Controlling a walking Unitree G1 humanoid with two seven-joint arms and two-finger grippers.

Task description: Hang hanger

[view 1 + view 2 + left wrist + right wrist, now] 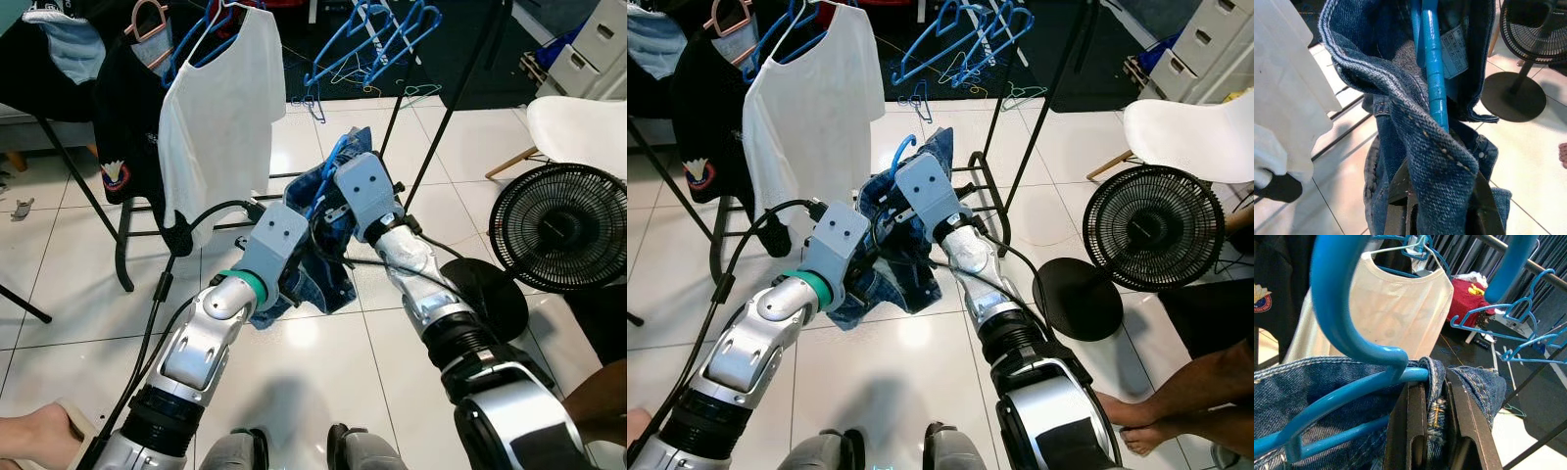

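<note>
A blue denim garment (pixel 328 279) is draped over a blue plastic hanger, whose hook (pixel 904 149) sticks up above the cloth. Both arms hold it low in front of the clothes rack. In the right wrist view, my right gripper (pixel 1435 382) is shut on the denim waistband just under the hanger's hook (pixel 1334 308). My left gripper (pixel 1439 182) is shut on a fold of denim beside the hanger's blue arm (pixel 1432 73). The rack's bar (pixel 1528 264) runs above and beyond the hook.
On the black rack hang a white T-shirt (pixel 220 108), a black shirt (pixel 127 117) and several empty blue hangers (pixel 377 44). A black floor fan (pixel 558 225) and a white chair (pixel 578 127) stand to the right. A person's feet (pixel 1136 431) are nearby.
</note>
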